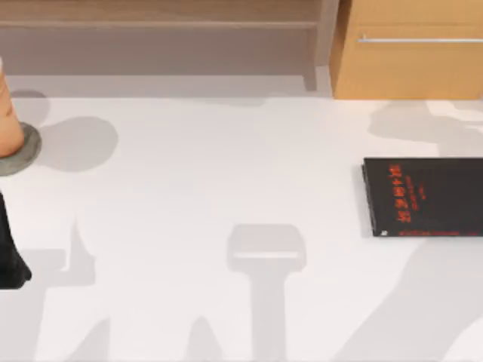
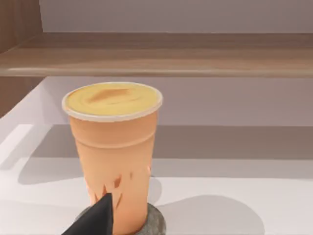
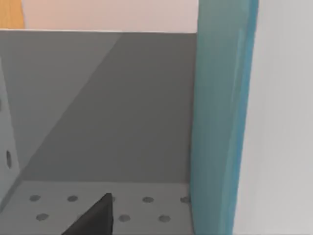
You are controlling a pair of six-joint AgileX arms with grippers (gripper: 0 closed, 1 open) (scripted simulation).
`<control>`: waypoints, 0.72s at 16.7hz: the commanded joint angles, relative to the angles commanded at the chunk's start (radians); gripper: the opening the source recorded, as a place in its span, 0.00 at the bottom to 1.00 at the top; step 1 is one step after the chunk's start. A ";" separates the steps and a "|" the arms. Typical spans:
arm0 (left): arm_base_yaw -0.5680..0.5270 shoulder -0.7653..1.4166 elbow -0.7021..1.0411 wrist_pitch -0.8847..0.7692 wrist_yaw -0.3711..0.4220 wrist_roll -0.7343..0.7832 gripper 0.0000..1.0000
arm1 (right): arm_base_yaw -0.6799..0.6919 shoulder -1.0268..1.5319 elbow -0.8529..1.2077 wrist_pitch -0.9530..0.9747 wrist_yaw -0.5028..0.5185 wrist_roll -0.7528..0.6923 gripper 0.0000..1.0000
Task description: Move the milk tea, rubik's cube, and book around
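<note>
The milk tea [image 2: 113, 156], a peach-orange tapered cup with a lid, stands upright on a flat grey disc [image 2: 155, 223]. It is at the table's far left edge [image 1: 6, 113]. A dark tip of my left gripper [image 2: 98, 218] shows just in front of the cup's base, and the left arm [image 1: 9, 253] is at the left edge below the cup. The book [image 3: 220, 122], teal-covered, stands upright against a grey compartment wall, with a dark tip of my right gripper [image 3: 95, 218] close beside it. The rubik's cube is out of view.
A thin black book with red lettering [image 1: 424, 197] lies flat at the table's right. A wooden cabinet [image 1: 411, 53] and a low shelf [image 1: 158, 23] line the back. The grey compartment's floor [image 3: 122, 205] is dotted with holes.
</note>
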 joint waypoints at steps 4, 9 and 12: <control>0.000 0.000 0.000 0.000 0.000 0.000 1.00 | -0.010 0.022 0.023 0.012 -0.009 0.000 1.00; 0.000 0.000 0.000 0.000 0.000 0.000 1.00 | -0.002 0.041 0.053 0.000 -0.001 0.000 1.00; 0.000 0.000 0.000 0.000 0.000 0.000 1.00 | 0.009 0.089 0.125 -0.024 0.011 -0.001 1.00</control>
